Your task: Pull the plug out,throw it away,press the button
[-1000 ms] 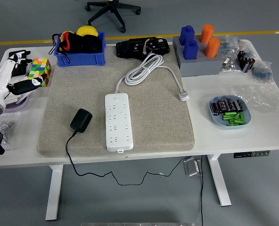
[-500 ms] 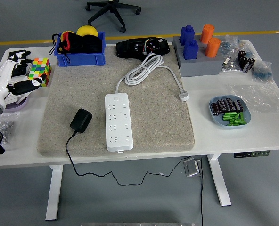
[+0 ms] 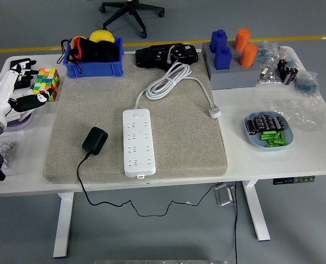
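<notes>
Trouble awaits if your relaxed, empty left hand (image 3: 21,93) overshoots: the long white power strip (image 3: 137,142) could skid, and the black plug (image 3: 95,139) lies just beside it.

Bright even overhead light, soft shadows, sharp focus.
</notes>
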Tool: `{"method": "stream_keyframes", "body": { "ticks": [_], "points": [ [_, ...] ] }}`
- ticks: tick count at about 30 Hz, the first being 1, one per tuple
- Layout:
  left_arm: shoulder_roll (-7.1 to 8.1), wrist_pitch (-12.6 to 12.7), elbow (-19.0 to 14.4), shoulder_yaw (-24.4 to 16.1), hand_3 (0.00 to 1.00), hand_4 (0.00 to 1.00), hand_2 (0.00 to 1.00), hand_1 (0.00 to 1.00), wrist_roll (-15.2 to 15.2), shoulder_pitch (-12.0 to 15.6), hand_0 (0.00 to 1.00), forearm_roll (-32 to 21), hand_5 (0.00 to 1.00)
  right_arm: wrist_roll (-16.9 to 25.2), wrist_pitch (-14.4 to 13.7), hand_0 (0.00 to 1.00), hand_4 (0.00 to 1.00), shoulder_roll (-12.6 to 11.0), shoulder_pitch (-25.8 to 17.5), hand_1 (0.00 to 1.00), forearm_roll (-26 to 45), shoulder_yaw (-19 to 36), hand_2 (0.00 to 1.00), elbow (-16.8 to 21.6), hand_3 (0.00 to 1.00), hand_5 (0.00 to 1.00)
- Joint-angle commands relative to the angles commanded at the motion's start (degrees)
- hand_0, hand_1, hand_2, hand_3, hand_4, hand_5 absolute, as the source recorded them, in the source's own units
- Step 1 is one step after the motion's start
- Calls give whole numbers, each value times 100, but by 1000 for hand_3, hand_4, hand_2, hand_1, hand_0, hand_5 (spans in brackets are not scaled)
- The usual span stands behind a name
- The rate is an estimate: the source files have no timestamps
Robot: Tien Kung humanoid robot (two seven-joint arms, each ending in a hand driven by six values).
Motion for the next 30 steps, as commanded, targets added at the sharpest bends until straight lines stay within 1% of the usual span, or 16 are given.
{"method": "stream_keyframes", "body": {
  "ticks": [30],
  "points": [
    [18,-25,-4,1,880,759,776,772,34,1,855,6,136,1,2,749,773,2,4,701,16,-4,709,13,724,631]
  ]
}}
